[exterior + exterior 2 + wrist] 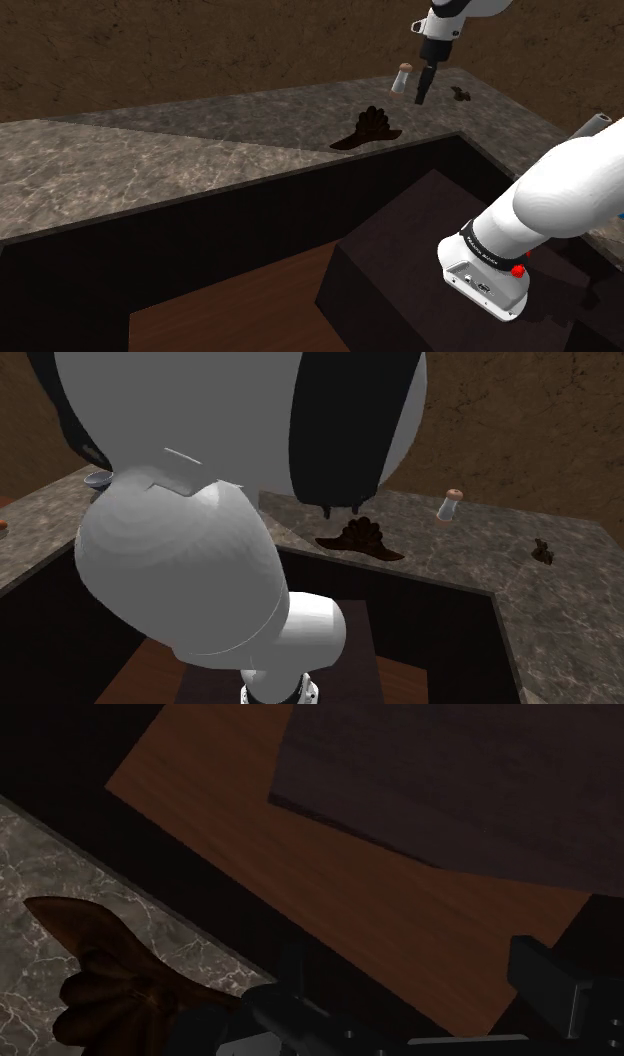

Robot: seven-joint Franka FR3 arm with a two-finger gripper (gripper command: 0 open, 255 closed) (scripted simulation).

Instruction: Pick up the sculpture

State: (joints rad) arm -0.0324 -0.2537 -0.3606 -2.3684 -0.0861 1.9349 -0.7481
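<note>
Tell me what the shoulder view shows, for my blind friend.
A dark brown sculpture sits on a grey marbled counter. The black tool of the white arm hangs above the counter, up and right of the sculpture in this picture, near a small pale bottle.

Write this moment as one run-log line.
stage: pre-grasp | gripper: open, raised clear of sculpture | sculpture: on counter, not held | next: likely descend to it

Dark brown sculpture (368, 127) on counter (150, 165)
</note>
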